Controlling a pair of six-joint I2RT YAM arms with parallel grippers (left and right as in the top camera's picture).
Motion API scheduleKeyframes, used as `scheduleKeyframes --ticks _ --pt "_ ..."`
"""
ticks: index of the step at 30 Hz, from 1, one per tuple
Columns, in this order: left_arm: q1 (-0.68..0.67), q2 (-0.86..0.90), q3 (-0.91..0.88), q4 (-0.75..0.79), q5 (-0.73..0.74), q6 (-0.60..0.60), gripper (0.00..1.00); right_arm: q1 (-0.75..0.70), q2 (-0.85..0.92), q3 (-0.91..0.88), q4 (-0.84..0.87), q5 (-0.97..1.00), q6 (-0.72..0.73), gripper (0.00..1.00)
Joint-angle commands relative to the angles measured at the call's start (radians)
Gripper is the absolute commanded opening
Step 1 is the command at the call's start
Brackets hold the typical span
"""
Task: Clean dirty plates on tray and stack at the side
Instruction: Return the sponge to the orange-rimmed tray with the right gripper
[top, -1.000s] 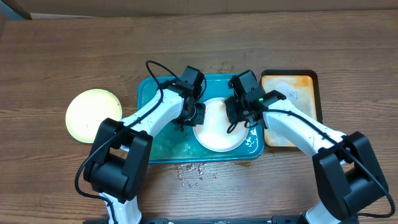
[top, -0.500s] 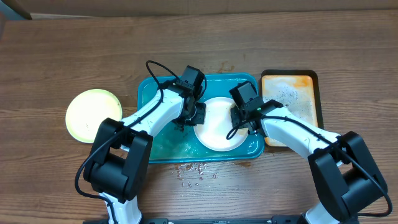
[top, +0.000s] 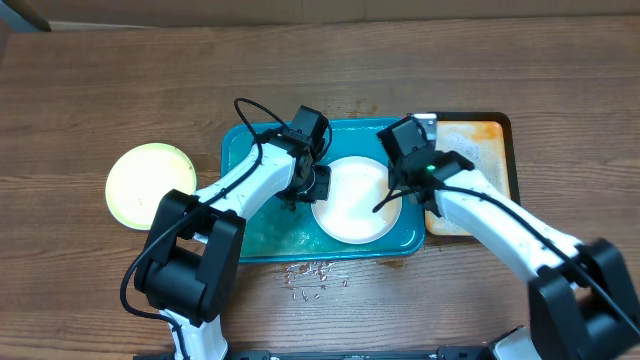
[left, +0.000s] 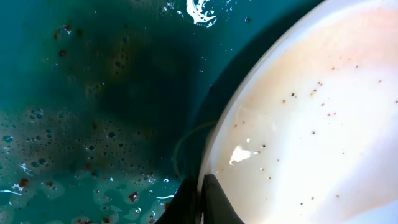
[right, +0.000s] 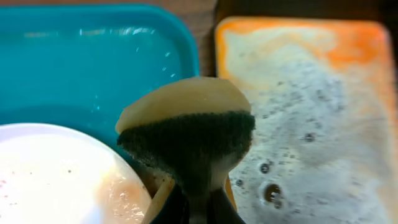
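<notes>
Left of the right pincer (right: 193, 208) gripping a sponge (right: 186, 124), the plate (top: 350, 205) (its rim pinched in the left pincer (left: 199, 199)) could slip free under hard scrubbing.

Two arms, same build. Left arm (top: 240, 181) and right arm (top: 495, 212): white tubular links, bulky black joint housings. Thin black cable (top: 243, 108) loops off left arm. Green indicator light (top: 431, 167) on right wrist. Jaws dark, narrow.
</notes>
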Motion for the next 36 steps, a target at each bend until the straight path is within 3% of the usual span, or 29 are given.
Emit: scheduleKeyframes --ticks 1,7,14,20,25,36 --pt "0.005 0.018 -0.011 -0.006 -0.038 -0.007 0.04 -0.022 -0.056 0.031 -0.021 0.043 0.019 0.04" --pt "0.006 0.016 -0.011 -0.01 -0.039 -0.007 0.04 -0.116 -0.061 0.031 -0.104 0.009 0.02 0.04" --pt "0.007 -0.04 0.042 -0.067 -0.123 -0.007 0.04 -0.332 -0.061 0.031 -0.134 -0.237 -0.034 0.04" --pt "0.004 -0.139 0.115 -0.176 -0.312 -0.007 0.04 -0.488 -0.018 0.026 -0.153 -0.484 -0.145 0.04" --pt "0.003 -0.201 0.121 -0.193 -0.444 -0.005 0.04 -0.507 0.047 -0.014 -0.138 -0.488 -0.146 0.04" --pt "-0.114 -0.28 0.121 -0.216 -1.001 0.047 0.04 -0.505 0.151 -0.029 -0.126 -0.543 -0.143 0.04"
